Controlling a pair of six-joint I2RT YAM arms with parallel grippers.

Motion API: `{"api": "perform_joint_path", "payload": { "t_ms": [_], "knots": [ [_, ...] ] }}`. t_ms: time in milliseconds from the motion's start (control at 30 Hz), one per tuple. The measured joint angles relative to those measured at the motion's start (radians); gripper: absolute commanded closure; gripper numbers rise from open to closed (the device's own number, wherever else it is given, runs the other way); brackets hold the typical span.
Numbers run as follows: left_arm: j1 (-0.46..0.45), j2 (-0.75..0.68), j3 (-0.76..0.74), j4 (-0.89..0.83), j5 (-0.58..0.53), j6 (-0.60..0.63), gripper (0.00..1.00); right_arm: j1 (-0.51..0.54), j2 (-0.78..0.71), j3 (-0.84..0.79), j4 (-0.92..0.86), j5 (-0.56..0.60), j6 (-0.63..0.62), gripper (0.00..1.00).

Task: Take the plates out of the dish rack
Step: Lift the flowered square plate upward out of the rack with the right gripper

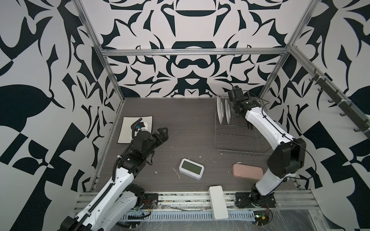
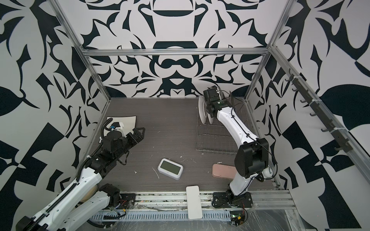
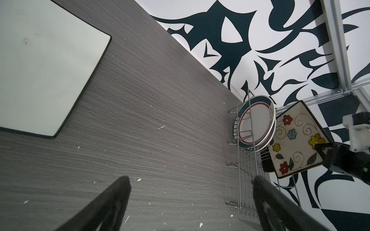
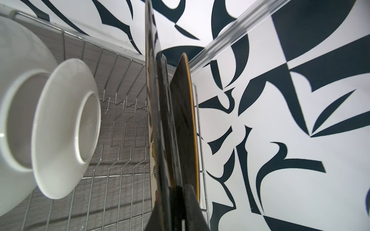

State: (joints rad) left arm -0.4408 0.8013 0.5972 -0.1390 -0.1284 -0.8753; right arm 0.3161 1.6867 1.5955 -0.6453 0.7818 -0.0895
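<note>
Both your arms wear white shells dotted with small dark screws, with black joints. A ribbed black conduit (image 1: 114, 170) runs along your left arm (image 1: 112, 186); a thin black cable (image 1: 273, 125) follows your right arm (image 1: 260, 120). Your left pincer (image 1: 162, 135) is black, with triangular cut-out tips.

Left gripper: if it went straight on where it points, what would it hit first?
Probably the dish rack, near the round plates standing in it. Only bare table lies before the left gripper until then; depth is uncertain.

- floral plate (image 3: 294, 138): cream, red/blue/yellow flowers, dark edge
- round plates (image 3: 260, 124): white, teal rim, red ring
- square plate (image 3: 40, 66): white, dark edge
- dish rack (image 1: 234, 138): silver wire
</note>
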Motion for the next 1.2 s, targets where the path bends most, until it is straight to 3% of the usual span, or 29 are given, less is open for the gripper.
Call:
{"api": "perform_joint_path", "payload": {
  "t_ms": [700, 1200],
  "knots": [
    [-0.003, 0.006, 0.0, 0.0, 0.014, -0.014, 0.01, 0.054, -0.039, 0.0, 0.044, 0.029, -0.064, 1.0],
    [-0.012, 0.017, 0.0, 0.001, 0.016, -0.015, 0.01, 0.14, -0.163, 0.003, 0.063, 0.091, -0.122, 1.0]
  ]
}}
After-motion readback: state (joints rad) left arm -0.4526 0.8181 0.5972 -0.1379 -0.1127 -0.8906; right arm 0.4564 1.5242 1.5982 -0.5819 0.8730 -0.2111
